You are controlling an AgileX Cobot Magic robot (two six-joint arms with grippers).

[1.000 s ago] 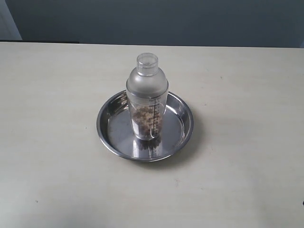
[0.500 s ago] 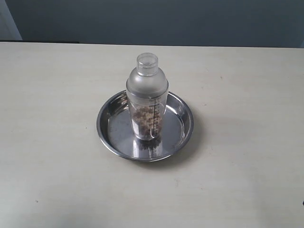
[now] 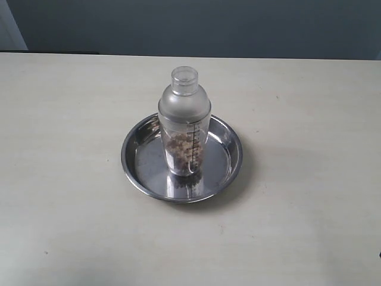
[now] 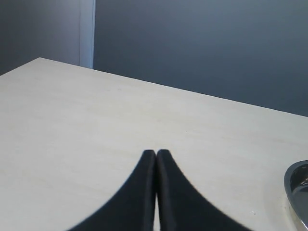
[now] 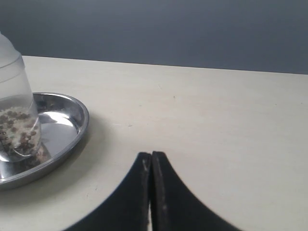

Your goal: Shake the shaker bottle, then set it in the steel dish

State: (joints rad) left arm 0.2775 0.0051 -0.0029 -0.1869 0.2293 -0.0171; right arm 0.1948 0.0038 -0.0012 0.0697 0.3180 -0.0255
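We find the bottle [image 3: 184, 122] standing upright at the middle of the exterior view, its long axis vertical and the cap on top. Its base rests on the flat bottom of the dish [image 3: 221, 162], about at the centre and inside the rim all round. The dish sits on the table [image 3: 71, 119], just below the centre of the frame. Inside the bottle, brown bits [image 3: 184, 149] lie heaped in the lower part. The dish holds nothing but the bottle.

Neither arm shows in the exterior view. The left gripper [image 4: 155, 153] has its jaws pressed together on nothing, and its camera catches only a sliver of the dish [image 4: 296, 192] at the frame's edge. The right gripper [image 5: 150, 155] is likewise closed and empty. Its camera shows the bottle [image 5: 14, 110] and much of the dish [image 5: 67, 120] off to one side, well apart from the fingertips.

We judge the placing done, since the bottle is in the dish and nothing holds it. We cannot tell from these views whether it was shaken. Were another grasp needed, we think the right arm is the nearer one. It would have to open and come at the upright body from the side.
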